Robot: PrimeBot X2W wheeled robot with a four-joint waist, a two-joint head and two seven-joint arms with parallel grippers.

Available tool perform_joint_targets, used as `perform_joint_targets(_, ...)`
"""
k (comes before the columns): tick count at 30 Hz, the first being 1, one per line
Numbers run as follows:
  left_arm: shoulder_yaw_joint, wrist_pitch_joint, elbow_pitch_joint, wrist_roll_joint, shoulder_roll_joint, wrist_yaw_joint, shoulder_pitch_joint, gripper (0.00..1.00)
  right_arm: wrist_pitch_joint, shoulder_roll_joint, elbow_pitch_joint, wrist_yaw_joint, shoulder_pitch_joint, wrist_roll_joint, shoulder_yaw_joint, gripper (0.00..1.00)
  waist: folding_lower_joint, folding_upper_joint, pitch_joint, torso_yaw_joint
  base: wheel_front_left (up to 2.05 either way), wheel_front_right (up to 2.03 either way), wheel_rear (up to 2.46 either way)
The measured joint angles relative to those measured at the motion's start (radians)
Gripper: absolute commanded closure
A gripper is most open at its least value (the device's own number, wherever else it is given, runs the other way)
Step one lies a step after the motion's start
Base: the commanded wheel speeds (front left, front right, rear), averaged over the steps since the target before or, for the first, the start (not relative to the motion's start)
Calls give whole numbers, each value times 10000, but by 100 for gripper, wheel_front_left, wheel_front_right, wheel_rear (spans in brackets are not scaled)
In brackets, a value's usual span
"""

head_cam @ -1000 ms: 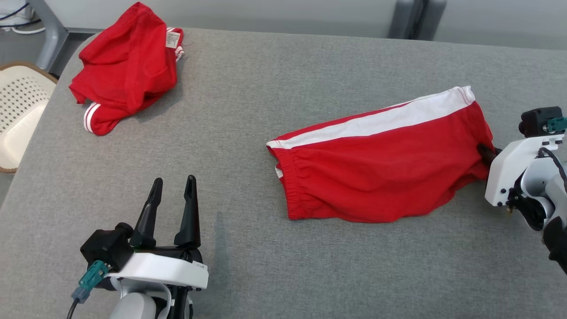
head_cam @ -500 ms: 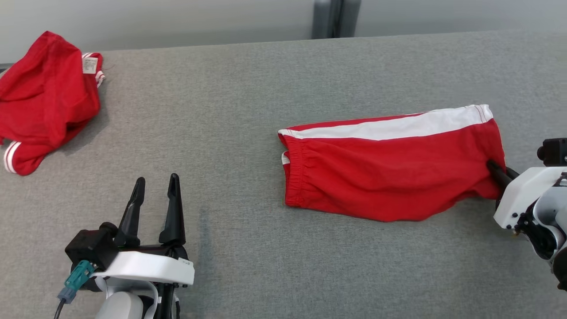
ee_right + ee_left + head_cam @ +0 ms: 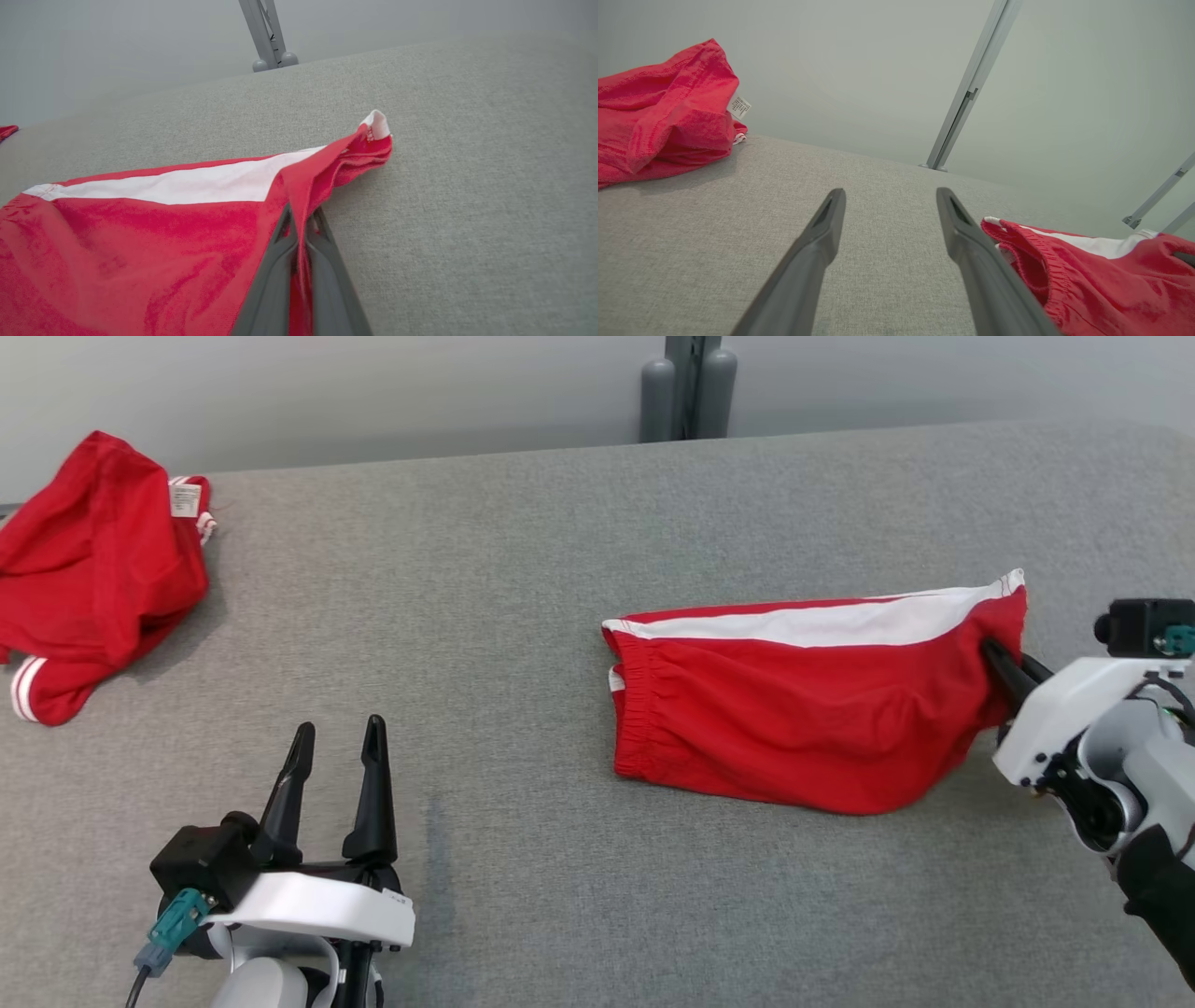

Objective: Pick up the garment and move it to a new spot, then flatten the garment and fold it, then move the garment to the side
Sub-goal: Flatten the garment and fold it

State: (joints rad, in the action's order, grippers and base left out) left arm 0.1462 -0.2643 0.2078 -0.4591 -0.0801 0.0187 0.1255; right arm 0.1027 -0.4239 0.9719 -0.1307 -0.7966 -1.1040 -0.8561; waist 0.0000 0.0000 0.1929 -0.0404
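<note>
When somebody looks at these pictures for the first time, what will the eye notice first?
The red shorts with a white side stripe lie right of centre on the grey fabric-covered table, and the right gripper is shut on their right-hand hem. A crumpled red garment sits at the table's far left, and the left gripper stands open and empty at the lower left.
</note>
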Motion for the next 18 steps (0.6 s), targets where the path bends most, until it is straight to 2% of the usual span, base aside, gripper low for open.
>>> perform_joint_targets(6,31,0,56,-38,56,-4,-137,0,-102,236,-662,0,-391,150,-318,100,0,0,-302,369,0,0,0)
perform_joint_targets(18,121,2,29,-174,199,-46,-314,0,-683,1450,-1935,0,-556,683,-1622,100,0,0,-733,1468,0,0,0)
